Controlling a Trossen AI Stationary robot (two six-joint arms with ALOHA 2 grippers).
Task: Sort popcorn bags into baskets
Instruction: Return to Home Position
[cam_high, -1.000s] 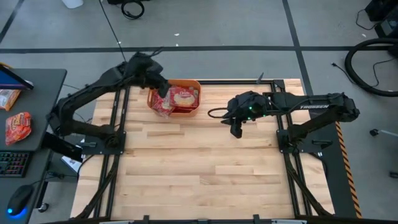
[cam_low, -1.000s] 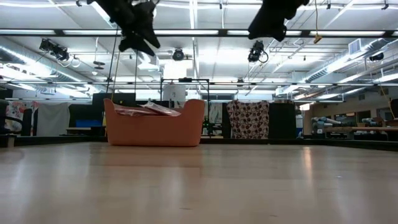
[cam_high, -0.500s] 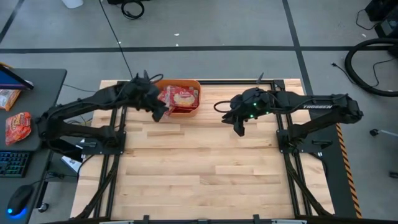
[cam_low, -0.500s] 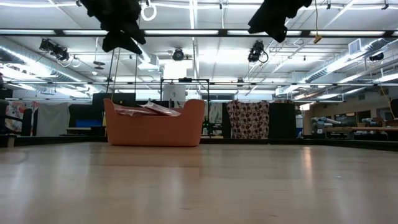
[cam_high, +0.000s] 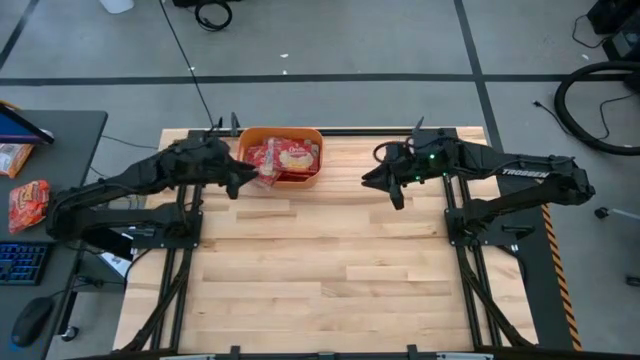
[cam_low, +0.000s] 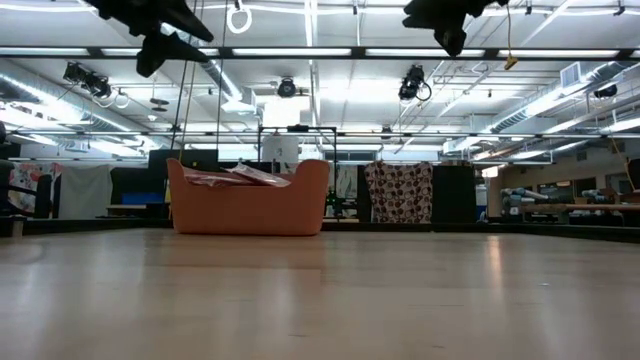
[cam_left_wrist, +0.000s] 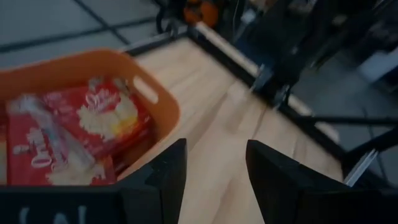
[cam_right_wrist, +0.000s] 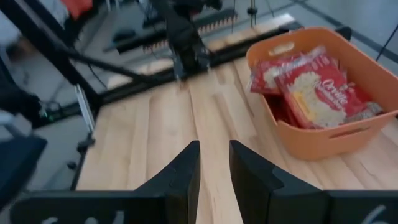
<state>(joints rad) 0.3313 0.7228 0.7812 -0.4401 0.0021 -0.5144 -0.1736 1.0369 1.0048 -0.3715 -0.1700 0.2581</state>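
Light wooden worktop (cam_high: 320, 270), lower frame; left gripper (cam_left_wrist: 216, 149), fingers spread, empty, left of centre; right gripper (cam_right_wrist: 214, 149), fingers narrowly parted, empty, right of centre; orange plastic rectangular tub (cam_low: 250, 210), upper centre, holding flat red popcorn bags (cam_high: 285, 158).

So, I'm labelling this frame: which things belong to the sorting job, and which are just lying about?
Job: orange plastic rectangular tub; flat red popcorn packets inside it; left gripper near the tub, right gripper farther off, both open.
Lying about: red snack bag and dark keyboard on the grey side desk.
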